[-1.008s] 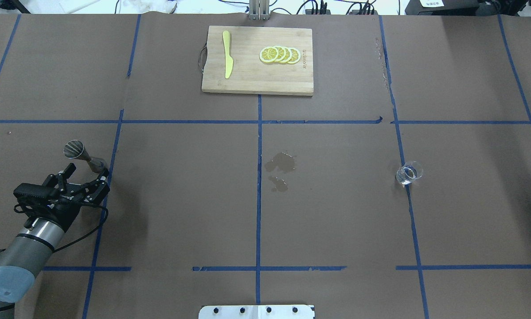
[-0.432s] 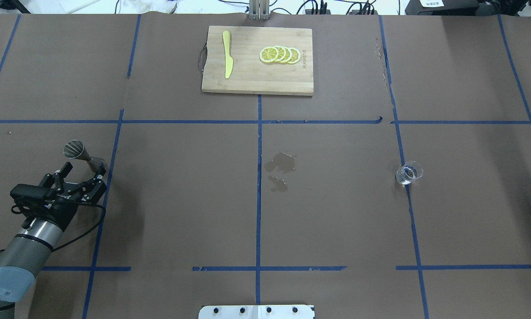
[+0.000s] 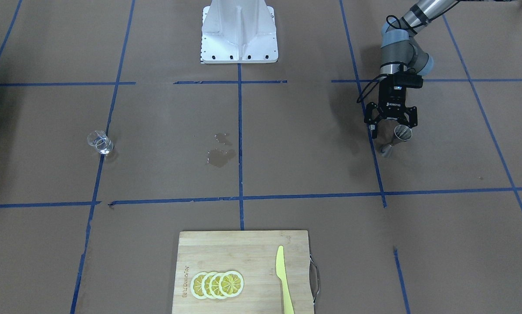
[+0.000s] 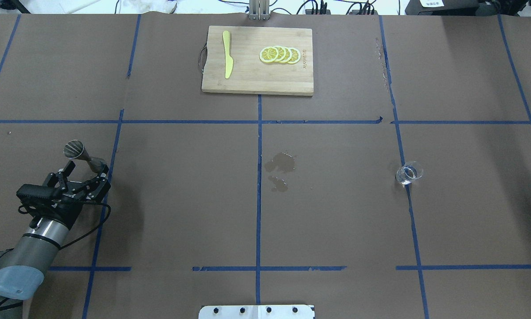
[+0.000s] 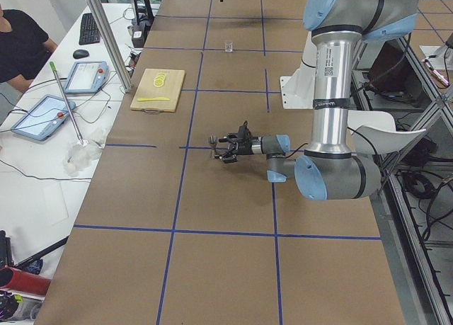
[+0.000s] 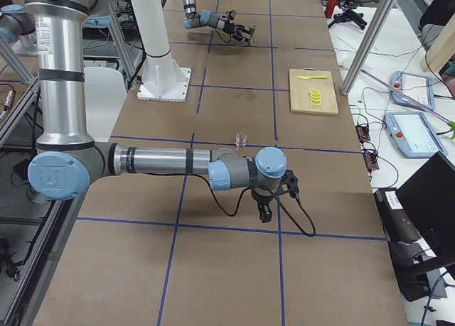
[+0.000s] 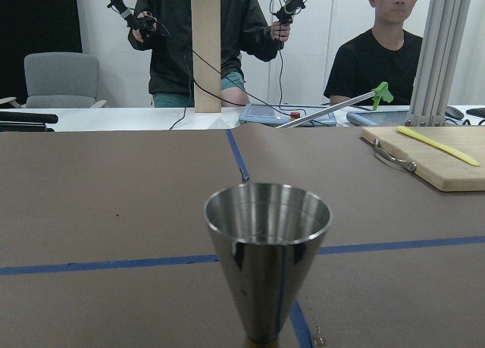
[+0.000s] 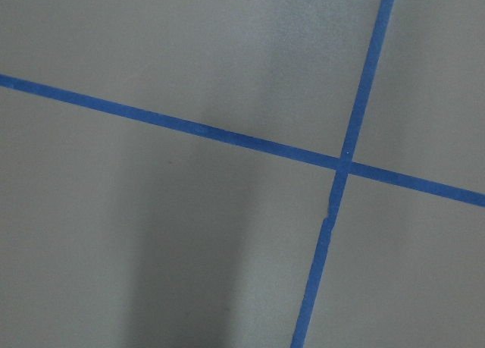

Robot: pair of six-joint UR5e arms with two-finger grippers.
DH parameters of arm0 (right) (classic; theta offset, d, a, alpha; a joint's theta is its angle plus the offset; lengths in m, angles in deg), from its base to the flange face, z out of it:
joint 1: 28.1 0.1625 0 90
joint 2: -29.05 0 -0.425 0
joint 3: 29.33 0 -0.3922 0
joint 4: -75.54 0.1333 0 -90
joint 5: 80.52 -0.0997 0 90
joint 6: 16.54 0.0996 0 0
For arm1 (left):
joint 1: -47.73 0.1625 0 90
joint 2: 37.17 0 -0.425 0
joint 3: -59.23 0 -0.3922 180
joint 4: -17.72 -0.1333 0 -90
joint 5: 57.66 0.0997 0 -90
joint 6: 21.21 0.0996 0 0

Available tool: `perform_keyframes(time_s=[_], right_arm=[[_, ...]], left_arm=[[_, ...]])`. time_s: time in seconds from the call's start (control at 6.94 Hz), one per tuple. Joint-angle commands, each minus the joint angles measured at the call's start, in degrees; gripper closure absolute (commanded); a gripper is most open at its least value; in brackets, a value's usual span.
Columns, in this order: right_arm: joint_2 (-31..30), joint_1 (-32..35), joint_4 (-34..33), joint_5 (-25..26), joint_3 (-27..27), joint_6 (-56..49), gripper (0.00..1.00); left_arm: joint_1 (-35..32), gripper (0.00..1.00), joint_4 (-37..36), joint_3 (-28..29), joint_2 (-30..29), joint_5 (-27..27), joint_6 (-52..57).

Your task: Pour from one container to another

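Pouring is not yet begun, by present judgement. In the overhead view the small clear glass beaker (image 4: 409,173) stands alone at the table's 3 o'clock. The silver hourglass-shaped steel jigger (image 4: 76,150) stands upright at 9 o'clock. The left gripper (image 4: 88,168) is spread wide just short of the jigger, grasping nothing; contact unconfirmed. The right gripper (image 6: 264,211) hangs over bare table, its opening indeterminable.

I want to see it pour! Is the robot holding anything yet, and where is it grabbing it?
Nothing is held yet. The left pincer is open, close to the silver jigger, which stands upright. The glass beaker stands alone, far from it.
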Motion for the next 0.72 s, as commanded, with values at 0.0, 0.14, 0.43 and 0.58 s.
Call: perform_keyframes(time_s=[0.0, 0.14, 0.43, 0.58], right_arm=[[0.02, -0.01, 0.03, 0.0, 0.09, 0.0, 0.0], [0.02, -0.01, 0.03, 0.0, 0.09, 0.0, 0.0], [0.02, -0.01, 0.03, 0.0, 0.09, -0.09, 0.0], [0.02, -0.01, 0.03, 0.0, 0.18, 0.0, 0.0]], left_arm=[[-0.94, 0.06, -0.36, 0.49, -0.23, 0.1, 0.0], [-2.08, 0.06, -0.53, 0.49, -0.23, -0.16, 0.09], [-3.31, 0.06, -0.62, 1.71, -0.76, -0.43, -0.17], [-3.4, 0.14, -0.62, 1.72, -1.72, -0.43, -0.09]])
